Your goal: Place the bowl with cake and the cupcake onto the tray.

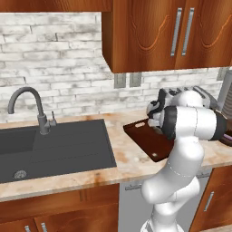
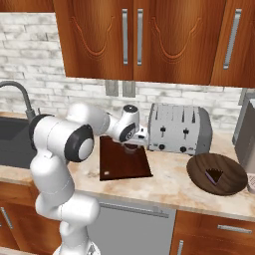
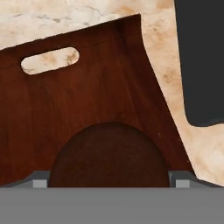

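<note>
A: Where's the cupcake (image 3: 109,154)?
B: Between the fingers (image 3: 108,183), held close, directly over the tray (image 3: 87,100).
A: And the bowl (image 2: 217,173)?
B: On the counter (image 2: 169,187), well right of the tray.

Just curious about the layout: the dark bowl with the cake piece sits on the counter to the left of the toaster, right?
Not quite. In the right base view the bowl with cake sits on the counter to the right of the toaster, not left. The tray lies on the toaster's left.
</note>
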